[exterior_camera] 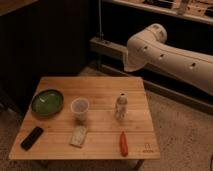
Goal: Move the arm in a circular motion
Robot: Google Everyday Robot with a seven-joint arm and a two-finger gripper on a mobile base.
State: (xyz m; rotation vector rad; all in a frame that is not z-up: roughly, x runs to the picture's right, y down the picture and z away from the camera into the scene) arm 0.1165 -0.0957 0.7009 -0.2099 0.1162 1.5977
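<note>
The arm (172, 56) is a thick cream-white tube with small dark screw holes. It reaches in from the right edge and ends in a rounded joint (145, 42) above the table's far right corner. It hangs well above the table and touches nothing. The gripper does not show in the camera view; only these arm segments do.
A wooden table (100, 87) holds a green bowl (47, 102), a clear plastic cup (79, 107), a small white bottle (120, 106), a red-orange stick-like item (123, 143), a pale packet (78, 136) and a black flat device (32, 137). Dark wall panels and a ledge stand behind.
</note>
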